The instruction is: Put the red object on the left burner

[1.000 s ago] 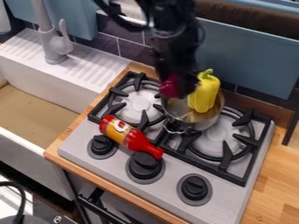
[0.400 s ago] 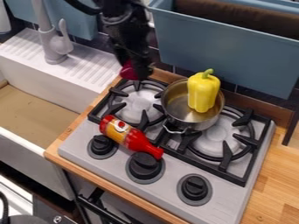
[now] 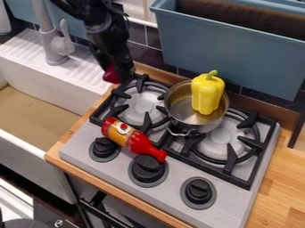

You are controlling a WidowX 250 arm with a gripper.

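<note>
My gripper (image 3: 119,76) hangs over the back left corner of the stove, shut on a dark red object (image 3: 111,74). Part of that object is hidden behind the gripper; its red side shows at the left, above the edge between sink and stove. In front and to the right of it lies the left burner (image 3: 142,106), with its black grate around it and nothing on it.
A metal pot (image 3: 180,113) with a yellow pepper (image 3: 207,93) stands right of the left burner. A red and orange bottle (image 3: 132,139) lies across the stove's front left. The sink (image 3: 35,116) and faucet (image 3: 56,46) are at the left.
From above the pot's left side, my gripper has moved left with the red object, past the left burner to the stove's back left corner. Pot, pepper and bottle have stayed put.
</note>
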